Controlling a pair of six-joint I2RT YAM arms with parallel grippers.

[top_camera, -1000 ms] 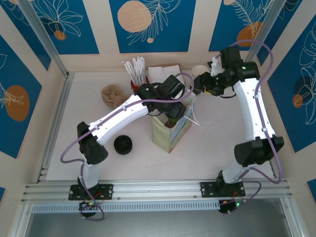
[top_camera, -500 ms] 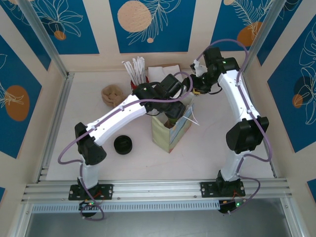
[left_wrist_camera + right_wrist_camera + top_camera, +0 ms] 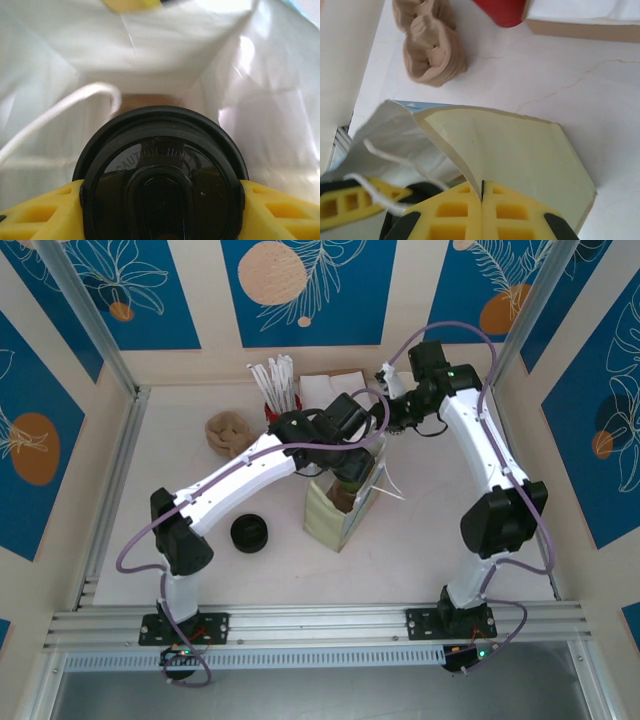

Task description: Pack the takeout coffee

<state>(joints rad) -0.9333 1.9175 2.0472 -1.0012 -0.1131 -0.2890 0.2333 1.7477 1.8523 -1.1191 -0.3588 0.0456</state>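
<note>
Fingers of the left gripper [image 3: 160, 212] are clamped on the cup [image 3: 160, 170], one yellow pad on each side just under the rim of its black domed lid. Cup sits upright between the pads, lid facing the wrist camera, long axis running straight away from the wrist. White inner walls of the bag [image 3: 150, 55] surround the cup on all sides. Brown bag floor shows directly past the lid's far edge, so the cup is already inside the bag mouth. Can't tell if the cup base is touching the floor. White cord handle [image 3: 60, 115] loops just to the left of the lid, close but apart from it.

Right gripper [image 3: 482, 197] is pinched closed on the bag's upper edge, the paper wall caught between its two yellow pads, holding the mouth open. From the top view the bag [image 3: 335, 515] stands between the two arms.

Judgement: the left arm owns the move. The drop direction is straight ahead along the cup's axis, then release.

Farther out from the left gripper, a separate black lid [image 3: 250, 533] lies on the table [image 3: 450, 490], not involved.
</note>
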